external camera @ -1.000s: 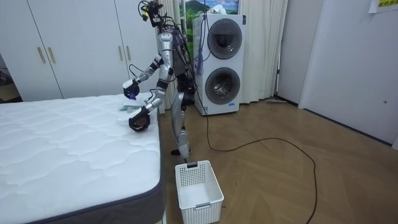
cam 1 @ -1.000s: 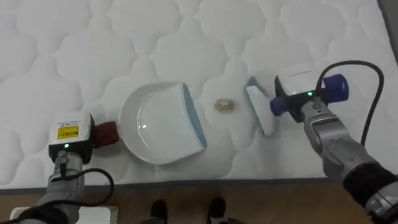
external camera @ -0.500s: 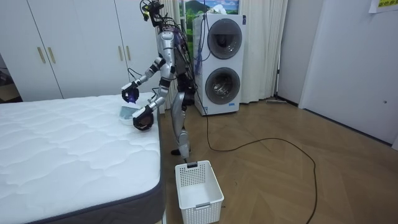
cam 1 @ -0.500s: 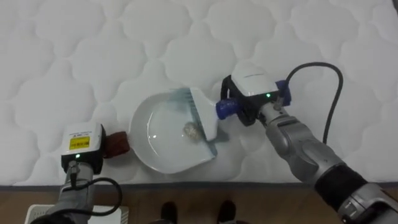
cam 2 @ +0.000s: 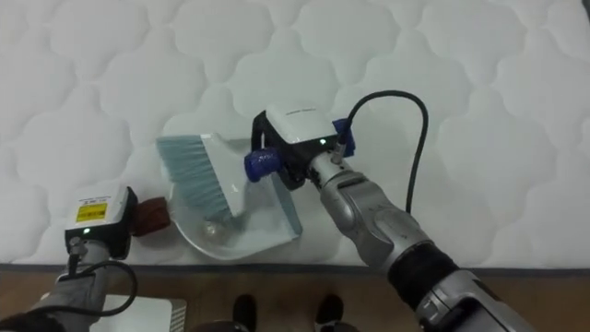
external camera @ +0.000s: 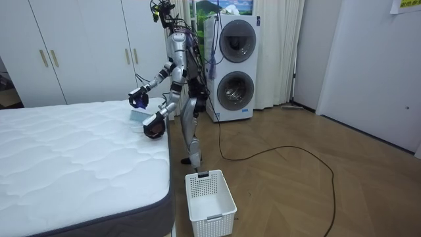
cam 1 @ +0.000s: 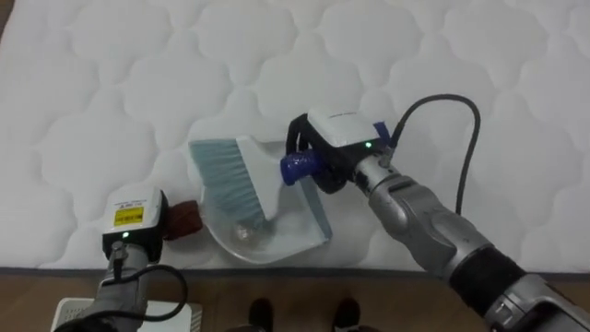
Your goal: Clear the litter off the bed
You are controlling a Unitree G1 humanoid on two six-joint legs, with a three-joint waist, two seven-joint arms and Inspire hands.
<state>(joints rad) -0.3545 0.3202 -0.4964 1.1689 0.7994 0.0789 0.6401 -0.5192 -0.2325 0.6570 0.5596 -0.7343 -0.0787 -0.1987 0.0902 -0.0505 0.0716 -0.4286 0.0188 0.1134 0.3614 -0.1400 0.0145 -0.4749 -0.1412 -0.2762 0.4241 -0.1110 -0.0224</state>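
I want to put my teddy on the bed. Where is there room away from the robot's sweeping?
The mattress lies bare along the far side, beyond the dustpan, and right of the robot's right arm. It's crowded at the near edge: the brush sits in the dustpan, the right hand grips it, and the left hand is at the pan's handle.

We see the mattress covered in white quilted cloth, matt and softly puffed between its stitched seams. The dustpan looks like smooth white plastic, glossy enough to catch a highlight, with a pale blue edge. The brush has fine, pale blue-green bristles and a shiny blue plastic handle. In the room view the floor is polished wood and the basket is white slatted plastic
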